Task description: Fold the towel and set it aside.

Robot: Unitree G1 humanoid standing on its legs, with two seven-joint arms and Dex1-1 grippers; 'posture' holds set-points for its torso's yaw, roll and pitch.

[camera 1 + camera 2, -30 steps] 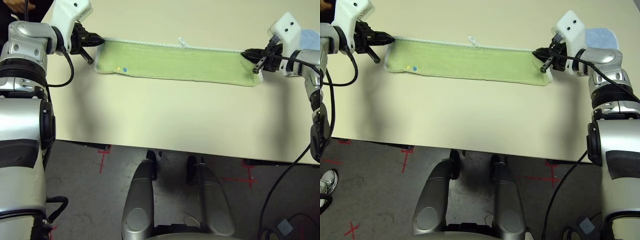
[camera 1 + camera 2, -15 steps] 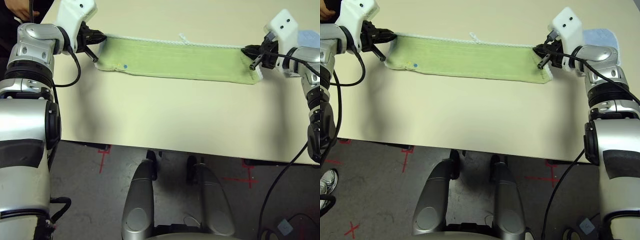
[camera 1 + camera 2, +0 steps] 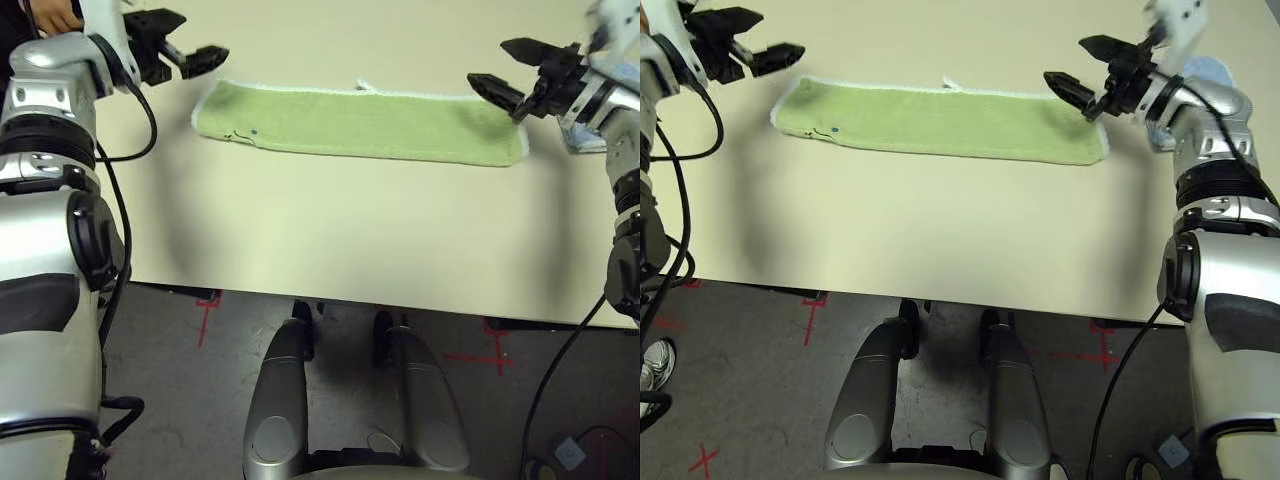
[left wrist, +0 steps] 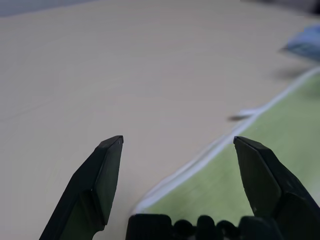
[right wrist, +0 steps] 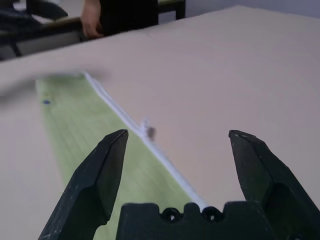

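The towel (image 3: 360, 122), lime-green with white edging, lies flat on the table as a long folded strip. Its small loop (image 3: 365, 85) sticks out of the far edge, and a small dark motif (image 3: 240, 135) sits near its left end. My left gripper (image 3: 200, 38) hovers open just above and beyond the towel's left end, holding nothing. In the left wrist view the left gripper (image 4: 177, 141) has its jaws wide apart over the towel's white corner edge (image 4: 200, 165). My right gripper (image 3: 488, 62) hangs open above the right end, also empty, with the strip (image 5: 85, 130) stretching away from it.
A light blue cloth (image 3: 1210, 68) lies on the table behind my right wrist. A person's hand (image 3: 55, 15) shows at the table's far left corner. The near half of the cream table (image 3: 350, 240) is bare, with the floor below its front edge.
Both grippers have opened and let go of the towel's ends, then lifted up and away. The towel has settled flat on the table.
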